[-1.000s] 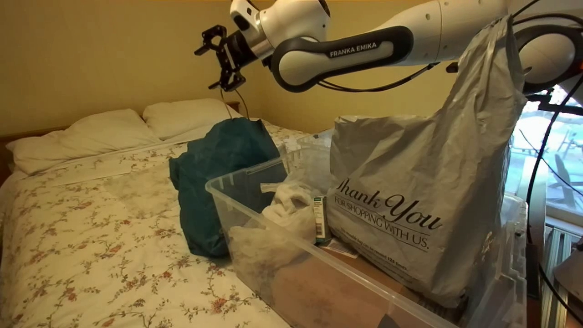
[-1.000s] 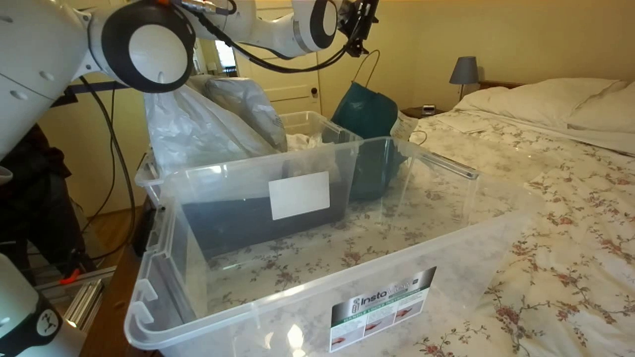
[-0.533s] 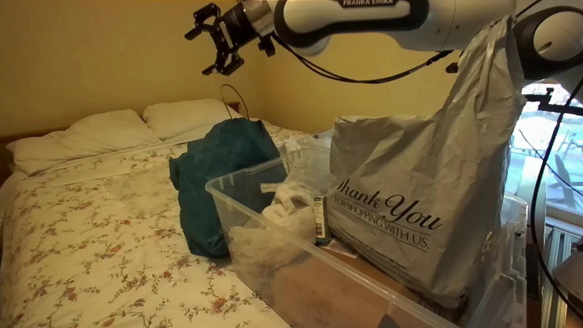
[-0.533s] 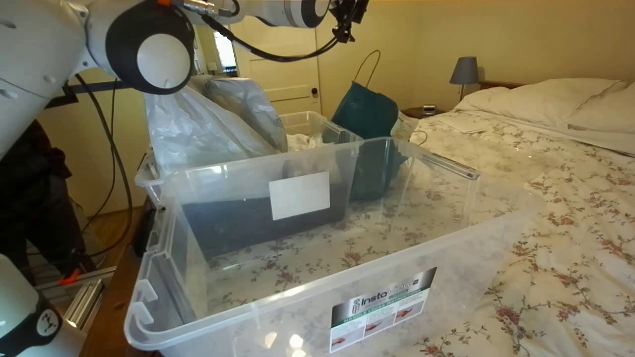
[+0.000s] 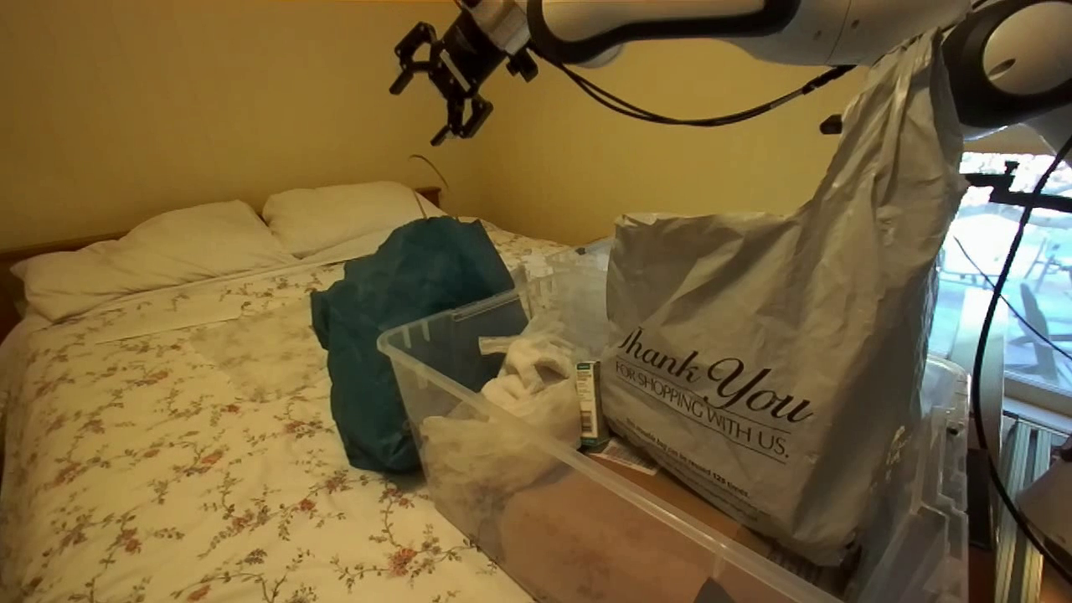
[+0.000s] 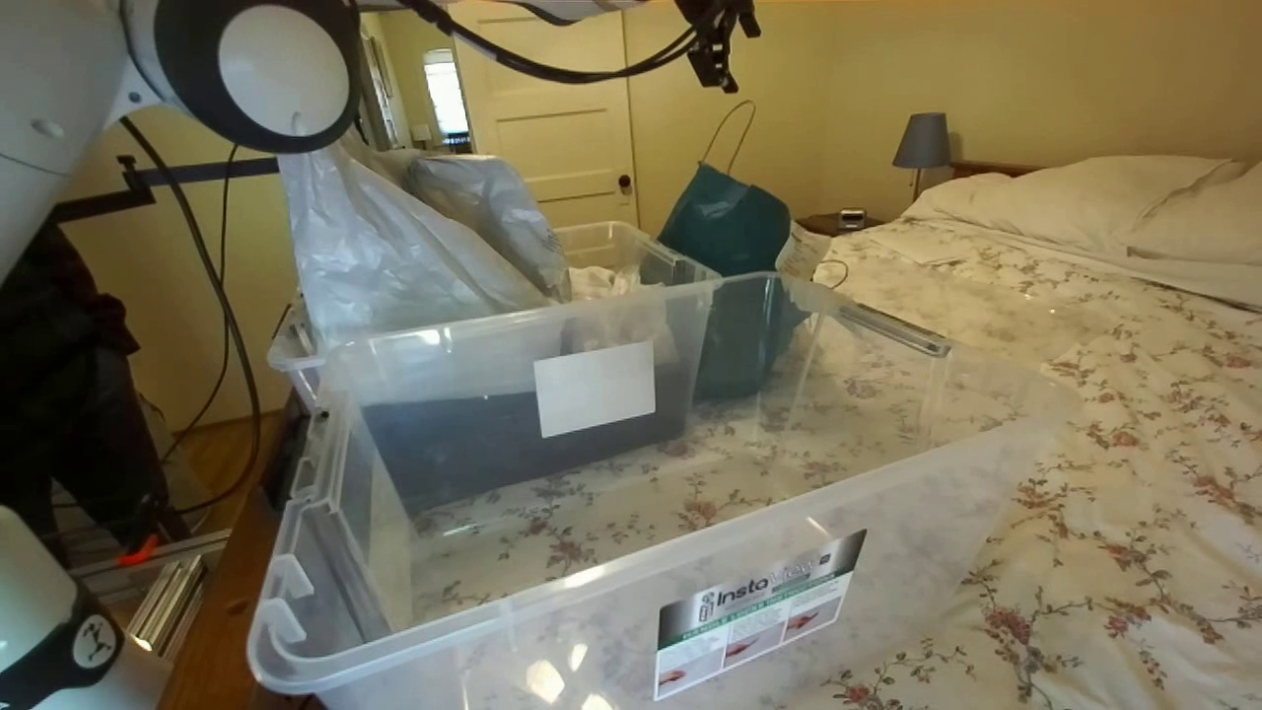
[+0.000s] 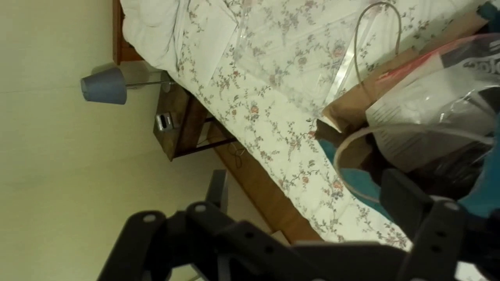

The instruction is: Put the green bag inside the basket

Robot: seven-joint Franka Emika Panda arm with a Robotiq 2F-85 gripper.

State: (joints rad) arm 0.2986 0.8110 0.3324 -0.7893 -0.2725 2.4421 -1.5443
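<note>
A flowered bed (image 5: 209, 394) lay partly under a large clear bin (image 6: 592, 603) and another clear bin (image 5: 636, 493), which held a grey bag (image 5: 779, 318). The green bag (image 5: 402, 327) stood on the bed, outside both bins — just beside the grey bag's. The gripper (image 5: 416, 115), jaws spread wide, hung above its looped handle (image 7: 402, 127).

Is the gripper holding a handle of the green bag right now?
No, the open gripper is apart from the upright handle, which stands below it in both exterior views.
</note>
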